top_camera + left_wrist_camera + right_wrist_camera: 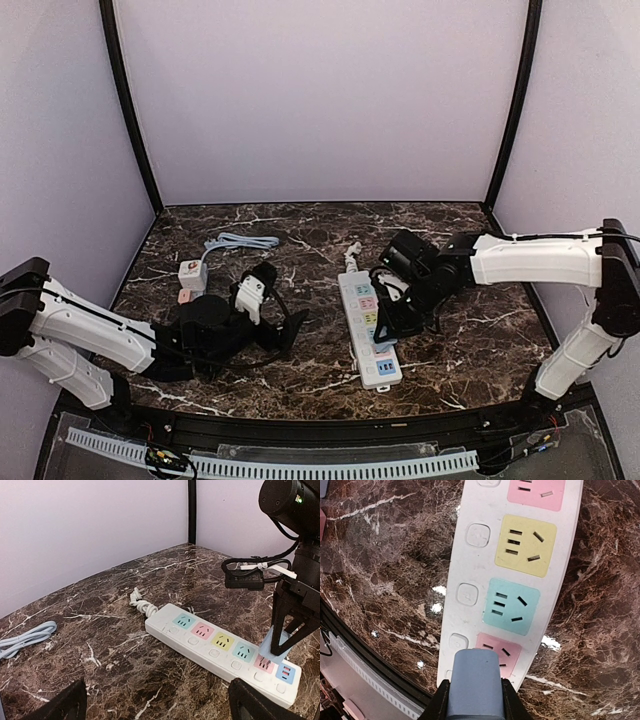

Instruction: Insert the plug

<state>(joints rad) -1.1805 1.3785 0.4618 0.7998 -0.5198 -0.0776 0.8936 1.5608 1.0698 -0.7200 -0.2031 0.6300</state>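
A white power strip point(366, 322) point(200, 642) point(470, 570) with several coloured sockets lies along the middle of the table. My right gripper point(386, 322) point(283, 630) point(472, 692) is shut on a light blue plug point(473, 680) point(278, 644). The plug hangs right over the pink socket point(512, 647) point(264, 663) near the strip's front end and covers part of it. Its prongs are hidden, so I cannot tell whether they are in the slots. My left gripper point(280, 312) point(160, 705) is open and empty, well above bare marble to the left of the strip.
A coiled light blue cable point(240, 242) point(25, 637) lies at the back left. A white adapter point(192, 273) and a pink block point(187, 296) sit beside it. The strip's own coiled cord point(352, 256) point(140, 602) is at its far end. Walls enclose three sides.
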